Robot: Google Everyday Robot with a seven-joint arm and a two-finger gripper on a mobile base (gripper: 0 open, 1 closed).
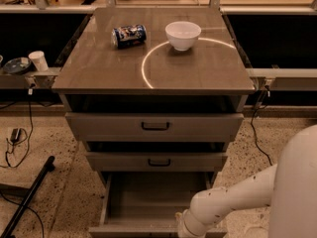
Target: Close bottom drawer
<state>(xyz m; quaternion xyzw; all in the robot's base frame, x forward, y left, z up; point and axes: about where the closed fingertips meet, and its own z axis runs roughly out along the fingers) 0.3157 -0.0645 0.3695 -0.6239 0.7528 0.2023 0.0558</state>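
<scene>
**At the cabinet's foot: bottom drawer open, push yet to come**

At the lower edge of the view, the bottom drawer (148, 197) sticks far out of the cabinet toward the camera, and its bare floor shows between the two side walls. It looks empty. Its front panel lies along the bottom edge of the picture, running left to right, and only the top rim of it shows; the handle is out of sight. The drawer slides at right angles to that panel, so closing it means pushing away from the camera, straight back under the middle drawer (156, 161).

The gripper (184, 226) sits at the front rim, right of centre, at or just beside the panel. It is open; whether it is touching the panel cannot be told. The white arm (237, 197) reaches in from the lower right corner.

By my reading, nearly all of the task is left: the whole travel inward remains, and only the approach looks done.

The middle drawer and the top drawer (154, 127) also stand slightly out. On the top (198, 68), a can (129, 35) lies on its side near the back left, with a bowl (183, 34) just beside it.
</scene>
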